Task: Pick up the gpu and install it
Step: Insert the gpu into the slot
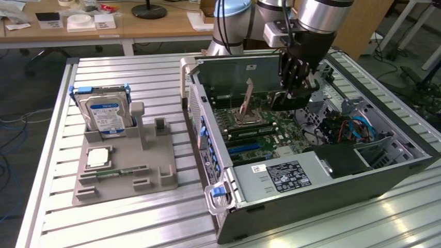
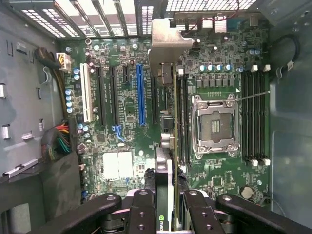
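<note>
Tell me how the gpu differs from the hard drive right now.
The gpu is dark and slim; the hard drive is silver with a blue-white label. The gpu hangs in the gripper's jaws over the motherboard inside the case; the hard drive stands in the grey holder outside it. Both stand on edge.

Slatted metal table (image 1: 138,219): grey holder tray (image 1: 162,161), open computer case (image 1: 324,199).

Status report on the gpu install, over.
Gripper shut on gpu. Card edge-on above the motherboard, inside the case. No obstruction seen.
</note>
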